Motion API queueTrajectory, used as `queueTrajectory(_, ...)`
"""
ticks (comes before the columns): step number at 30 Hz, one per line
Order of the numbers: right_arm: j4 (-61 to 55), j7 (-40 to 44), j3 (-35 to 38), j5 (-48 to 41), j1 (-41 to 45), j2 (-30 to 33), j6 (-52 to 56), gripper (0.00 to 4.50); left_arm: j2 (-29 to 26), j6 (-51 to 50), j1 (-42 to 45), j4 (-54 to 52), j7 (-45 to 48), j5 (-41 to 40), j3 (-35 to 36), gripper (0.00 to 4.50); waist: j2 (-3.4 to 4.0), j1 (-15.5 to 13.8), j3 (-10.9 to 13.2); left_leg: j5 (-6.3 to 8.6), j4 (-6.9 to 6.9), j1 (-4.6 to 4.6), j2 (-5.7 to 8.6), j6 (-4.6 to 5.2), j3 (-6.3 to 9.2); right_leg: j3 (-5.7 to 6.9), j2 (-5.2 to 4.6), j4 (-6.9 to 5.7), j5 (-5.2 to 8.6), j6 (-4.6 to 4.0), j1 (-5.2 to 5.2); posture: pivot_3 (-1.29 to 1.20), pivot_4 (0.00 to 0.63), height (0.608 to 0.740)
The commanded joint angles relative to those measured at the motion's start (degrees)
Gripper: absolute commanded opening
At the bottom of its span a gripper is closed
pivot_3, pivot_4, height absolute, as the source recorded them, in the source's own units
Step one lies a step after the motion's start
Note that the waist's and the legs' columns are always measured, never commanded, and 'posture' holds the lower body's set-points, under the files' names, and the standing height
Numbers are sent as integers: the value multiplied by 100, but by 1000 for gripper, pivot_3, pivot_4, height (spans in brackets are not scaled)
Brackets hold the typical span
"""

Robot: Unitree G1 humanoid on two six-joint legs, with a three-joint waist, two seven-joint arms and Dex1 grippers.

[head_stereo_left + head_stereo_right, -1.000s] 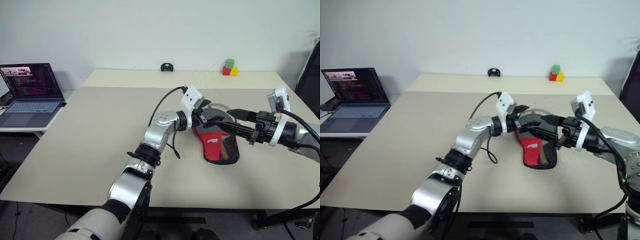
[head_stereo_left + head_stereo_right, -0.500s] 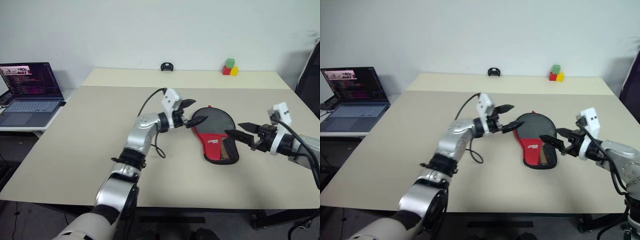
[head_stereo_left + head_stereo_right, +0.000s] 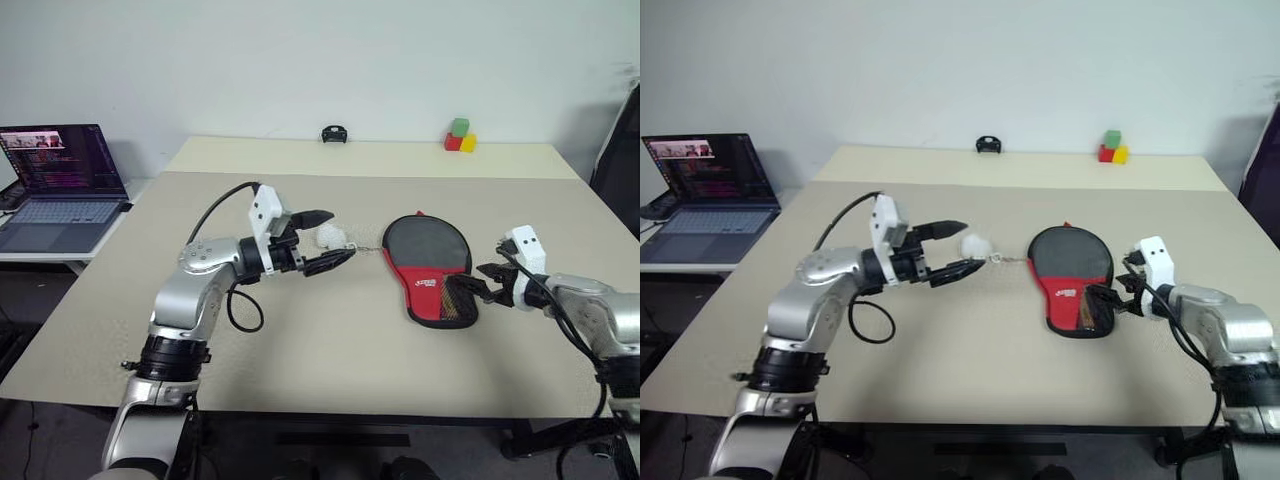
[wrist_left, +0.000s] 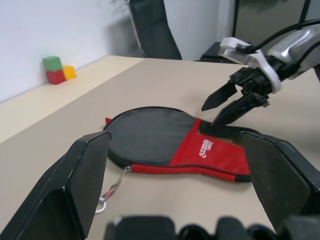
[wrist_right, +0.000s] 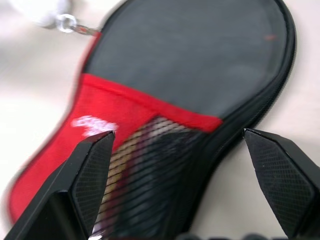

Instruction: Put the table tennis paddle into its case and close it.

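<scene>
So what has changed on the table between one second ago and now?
Both open grippers moved: the left gripper went back to the left, near the small white ball, and the right gripper sank to the case's mesh end. Neither holds anything. The case stayed flat in its place.

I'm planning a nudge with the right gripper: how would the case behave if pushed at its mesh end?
The case lies flat on the table, so it should slide, not tip. Its fabric and mesh look soft and may dent or bunch. The small white ball on its chain would probably trail along.
</scene>
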State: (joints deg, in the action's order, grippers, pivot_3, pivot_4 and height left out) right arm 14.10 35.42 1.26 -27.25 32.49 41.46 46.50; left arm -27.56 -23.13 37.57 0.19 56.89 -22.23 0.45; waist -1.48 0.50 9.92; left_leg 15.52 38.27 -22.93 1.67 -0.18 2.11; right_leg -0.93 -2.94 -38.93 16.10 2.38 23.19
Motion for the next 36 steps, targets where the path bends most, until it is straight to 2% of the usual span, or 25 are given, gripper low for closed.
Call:
queueTrajectory(1,469,377,-64,272,331,-47,-317,4492,-82,-6,49,-283,-134,-101,134,4500,0,-4,0,0,-1,0,0,0,0,1,0,1,0,0,0,0,150,740)
queueTrajectory(11,1611,1022,-408,958,773,-197,-629,4492,-93,10,77,-279,-275,-127,105,4500,0,0,0,0,0,1,0,-1,-3,2,0,0,0,0,0,0,150,740)
queueTrajectory(19,2025,1027,-371,1327,938,-345,-778,4492,-151,16,3,-339,-273,-117,109,4500,-1,54,-1,-1,4,6,-1,-1,-5,1,0,-5,-1,-1,-4,0,150,740)
queueTrajectory(24,2001,1149,-357,1262,914,-468,-516,4492,-192,30,-19,-338,-283,-113,112,4500,-2,101,-3,0,14,6,-2,-1,0,0,0,-8,-1,-1,-9,0,150,740)
queueTrajectory(27,1965,1164,-331,1211,917,-627,-321,3961,-203,42,-25,-331,-279,-108,94,4500,-6,103,-5,0,15,6,-2,-1,3,2,0,-8,-2,-2,-10,0,150,740)
queueTrajectory(36,1759,1170,-317,1234,871,-959,23,1040,-354,50,-237,-361,-163,-107,106,4500,-14,158,-16,0,14,13,-11,-1,0,-1,5,-9,-5,-7,-11,0,150,740)
